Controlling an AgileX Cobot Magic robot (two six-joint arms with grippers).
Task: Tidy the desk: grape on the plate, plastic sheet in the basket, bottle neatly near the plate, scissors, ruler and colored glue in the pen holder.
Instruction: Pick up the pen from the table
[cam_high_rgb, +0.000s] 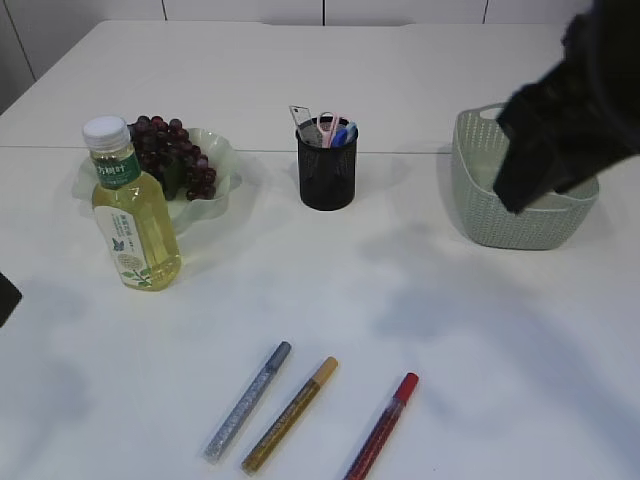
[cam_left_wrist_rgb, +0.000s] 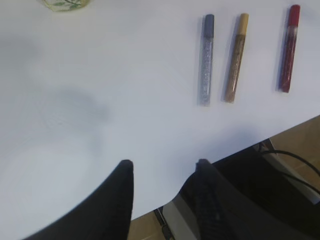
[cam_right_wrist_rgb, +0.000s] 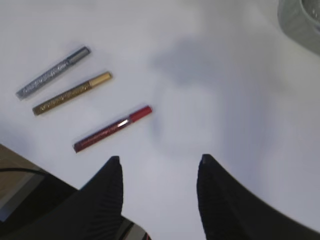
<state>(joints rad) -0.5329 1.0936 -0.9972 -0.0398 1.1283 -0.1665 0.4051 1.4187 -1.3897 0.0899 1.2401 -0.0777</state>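
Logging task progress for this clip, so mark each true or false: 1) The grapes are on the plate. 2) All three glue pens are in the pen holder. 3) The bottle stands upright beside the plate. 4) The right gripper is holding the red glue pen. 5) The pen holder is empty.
1) True: the grapes sit on the plate.
2) False: the silver glue pen, gold glue pen and red glue pen lie on the table, apart from the pen holder.
3) True: the bottle stands upright by the plate.
4) False: the right gripper is open and holds nothing; the red glue pen lies on the table.
5) False: several items stick out of it.
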